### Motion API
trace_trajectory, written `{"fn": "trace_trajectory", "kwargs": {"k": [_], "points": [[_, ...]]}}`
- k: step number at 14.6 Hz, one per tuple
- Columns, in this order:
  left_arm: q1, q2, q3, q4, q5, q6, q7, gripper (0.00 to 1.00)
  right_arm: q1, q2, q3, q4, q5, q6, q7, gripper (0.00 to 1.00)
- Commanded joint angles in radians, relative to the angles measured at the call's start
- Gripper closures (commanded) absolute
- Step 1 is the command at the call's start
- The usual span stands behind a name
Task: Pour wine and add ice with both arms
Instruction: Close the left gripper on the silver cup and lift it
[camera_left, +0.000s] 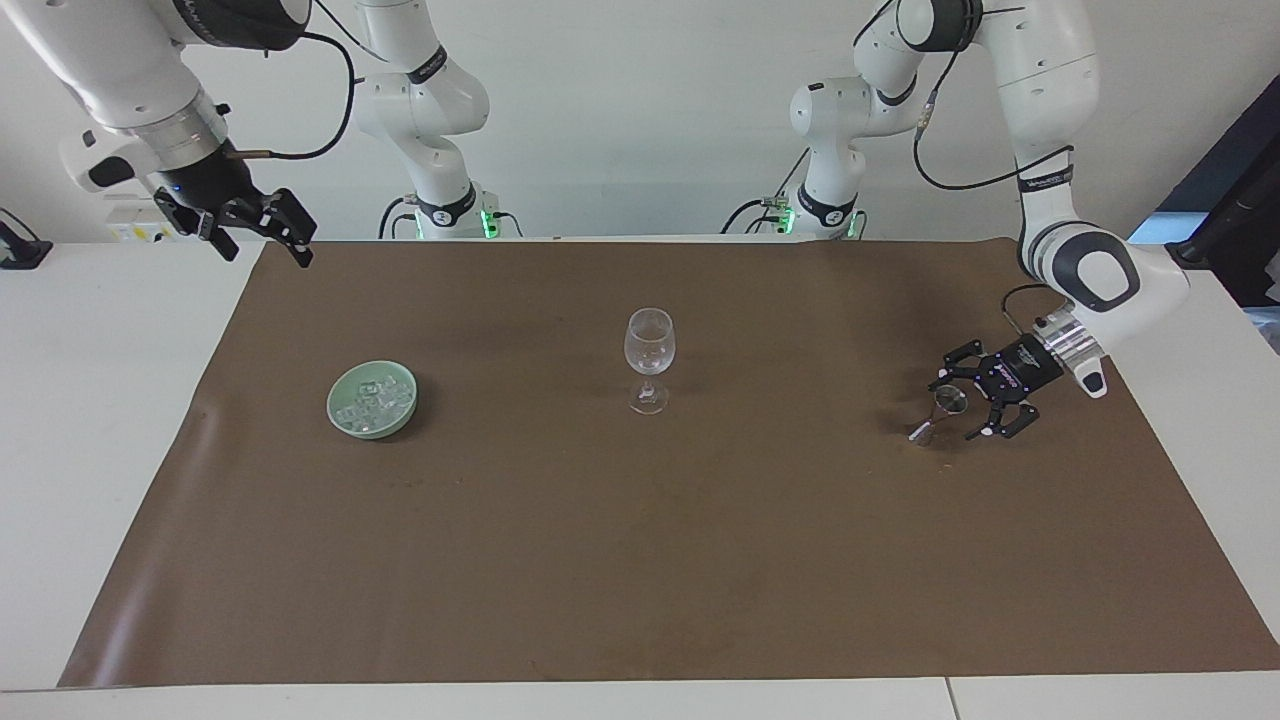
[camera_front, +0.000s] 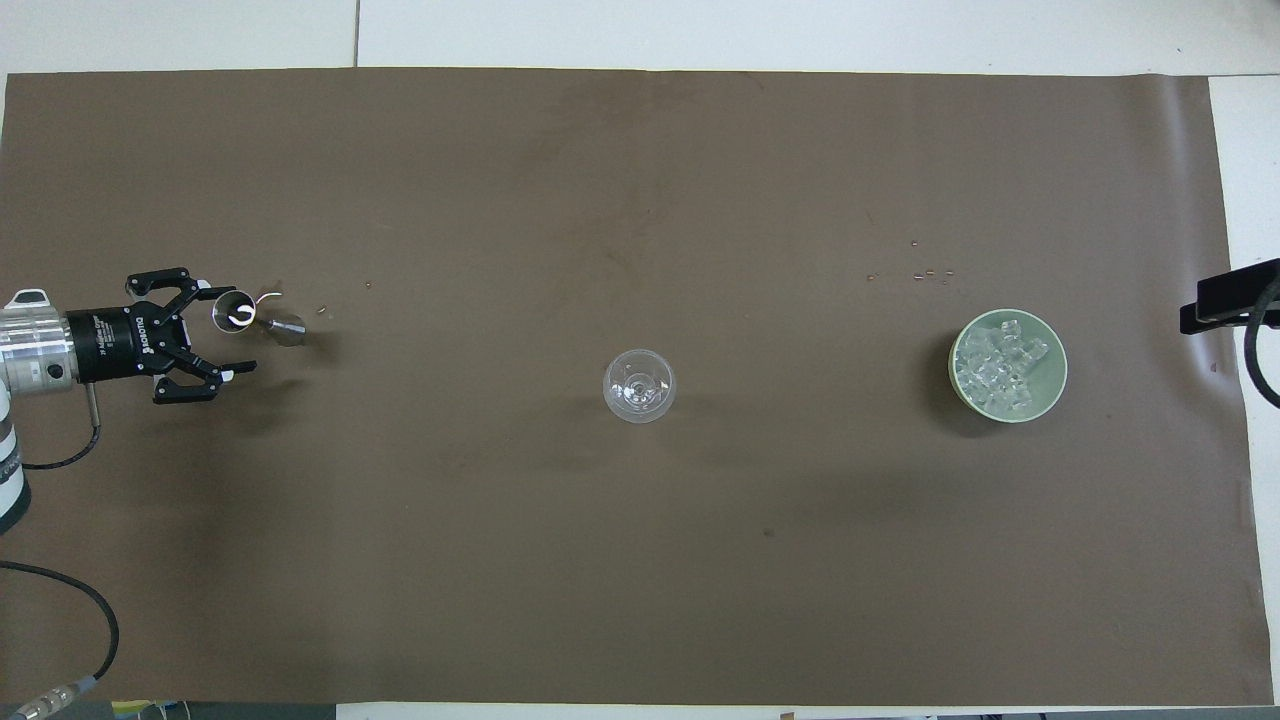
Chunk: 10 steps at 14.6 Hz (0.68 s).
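Note:
A small metal jigger (camera_left: 948, 404) stands on the brown mat toward the left arm's end; it also shows in the overhead view (camera_front: 236, 309). My left gripper (camera_left: 952, 410) is low and open, its fingers either side of the jigger's cup, one finger close against it (camera_front: 230, 330). A clear stemmed glass (camera_left: 649, 345) stands at mid-mat (camera_front: 639, 386). A pale green bowl (camera_left: 334, 408) toward the right arm's end holds the ice (camera_left: 376, 394), several clear cubes (camera_front: 1000, 364). My right gripper (camera_left: 265, 245) waits, open and raised over the middle of the mat's edge at the right arm's end.
The brown mat (camera_left: 640, 560) covers most of the white table. A few small crumbs (camera_front: 922, 272) lie on the mat, farther from the robots than the bowl (camera_front: 1050, 385). A black cable (camera_front: 70, 600) trails at the left arm's end.

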Motion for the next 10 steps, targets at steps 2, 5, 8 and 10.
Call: {"fn": "trace_trajectory", "kwargs": {"k": [2, 5, 8, 10], "points": [[-0.033, -0.082, 0.0, -0.126, -0.119, 0.118, 0.018, 0.0, -0.001, -0.006, 0.0, -0.009, 0.0, -0.003, -0.022, 0.0], [-0.069, -0.09, -0.003, -0.164, -0.221, 0.174, 0.02, 0.0, -0.001, -0.006, 0.0, -0.009, 0.0, -0.003, -0.022, 0.0], [-0.088, -0.101, -0.003, -0.173, -0.271, 0.208, 0.02, 0.0, -0.001, -0.006, 0.0, -0.009, 0.0, -0.003, -0.022, 0.0], [-0.088, -0.101, -0.001, -0.173, -0.271, 0.208, 0.02, 0.0, -0.001, -0.006, 0.0, -0.009, 0.0, -0.003, -0.022, 0.0]]}}
